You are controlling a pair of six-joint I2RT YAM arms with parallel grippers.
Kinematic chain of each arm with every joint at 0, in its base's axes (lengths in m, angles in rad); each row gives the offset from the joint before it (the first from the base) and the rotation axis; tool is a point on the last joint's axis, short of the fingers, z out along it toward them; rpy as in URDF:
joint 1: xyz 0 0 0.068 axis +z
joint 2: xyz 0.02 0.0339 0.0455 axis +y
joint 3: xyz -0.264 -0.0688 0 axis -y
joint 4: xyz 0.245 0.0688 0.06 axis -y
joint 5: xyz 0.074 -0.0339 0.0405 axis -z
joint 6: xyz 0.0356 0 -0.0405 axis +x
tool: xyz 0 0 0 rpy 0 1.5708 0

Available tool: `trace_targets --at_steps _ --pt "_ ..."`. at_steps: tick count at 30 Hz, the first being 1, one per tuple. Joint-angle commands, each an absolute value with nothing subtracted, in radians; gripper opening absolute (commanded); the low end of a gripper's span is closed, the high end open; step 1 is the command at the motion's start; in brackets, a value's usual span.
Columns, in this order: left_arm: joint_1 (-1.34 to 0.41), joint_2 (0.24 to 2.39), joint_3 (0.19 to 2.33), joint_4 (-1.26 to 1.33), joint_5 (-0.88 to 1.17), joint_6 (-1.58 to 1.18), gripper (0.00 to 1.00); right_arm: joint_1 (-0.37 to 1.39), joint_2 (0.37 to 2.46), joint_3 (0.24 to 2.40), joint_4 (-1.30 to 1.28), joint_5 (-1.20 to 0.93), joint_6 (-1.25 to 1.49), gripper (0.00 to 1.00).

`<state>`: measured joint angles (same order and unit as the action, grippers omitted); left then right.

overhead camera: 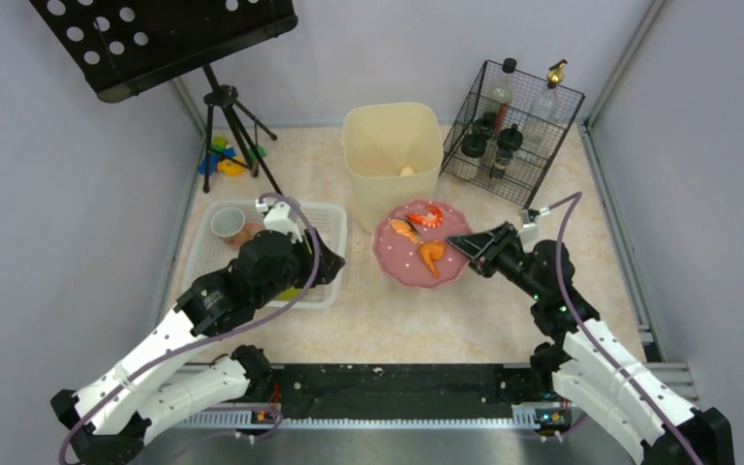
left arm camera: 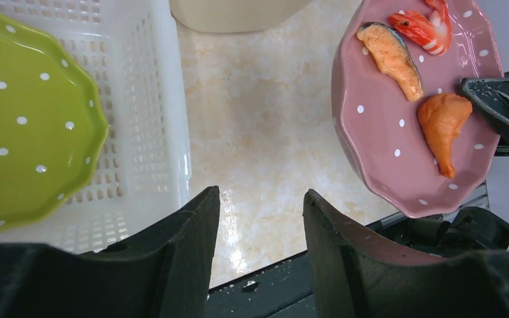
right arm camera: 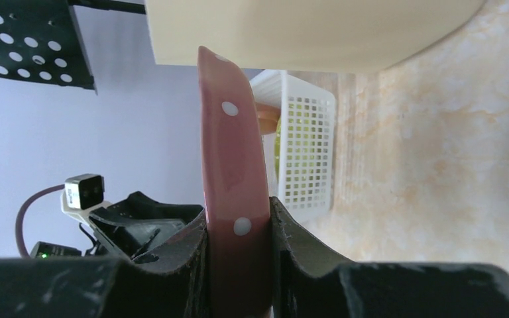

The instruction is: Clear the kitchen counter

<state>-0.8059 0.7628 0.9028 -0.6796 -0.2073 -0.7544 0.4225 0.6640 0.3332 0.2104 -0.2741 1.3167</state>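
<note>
– Bench (overhead camera: 368, 325): glossy marbled slab, hard and slick. It fills the whole cell floor. No grab point on it, and anything set down can skate. What needs moving?
– Pink plate (overhead camera: 399, 263), about mid-bench. Salmon slice (left arm camera: 391, 59), shrimp (left arm camera: 424, 26) and drumstick (left arm camera: 444, 122) sit loose on it. Beige bin (overhead camera: 392, 145) is just behind, wire rack (overhead camera: 513, 131) at the far right. White basket (overhead camera: 331, 221) on the left holds a green plate (left arm camera: 26, 119) and a cup (overhead camera: 228, 223).
– End effectors?
– Right end effector (overhead camera: 460, 243) is clamped on the pink plate's right rim, rim sandwiched between its jaws. Left end effector (left arm camera: 262, 194) has jaws apart and empty, over bare bench between basket and plate.
– How will the plate handle?
– Stiff and glazed, probably slippery and chippable. A one-sided rim pinch puts leverage on the grip, so I'd want a deep bite. The food is unsecured and slides with any tilt. That helps for dumping into the bin, otherwise it's a risk.
– Is it off the bench?
– Near edge looks raised. Can't confirm the rest.
</note>
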Motion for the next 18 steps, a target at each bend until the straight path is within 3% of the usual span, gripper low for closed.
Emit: trace_targets --at_steps 1,18 --pt "-0.805 0.722 0.953 -0.702 -0.243 -0.737 0.54 0.425 0.670 0.500 0.355 -0.328 1.388 0.00" --pt "-0.806 0.693 0.936 -0.686 -0.219 -0.746 0.54 0.435 0.851 0.849 0.285 -0.313 1.438 0.00"
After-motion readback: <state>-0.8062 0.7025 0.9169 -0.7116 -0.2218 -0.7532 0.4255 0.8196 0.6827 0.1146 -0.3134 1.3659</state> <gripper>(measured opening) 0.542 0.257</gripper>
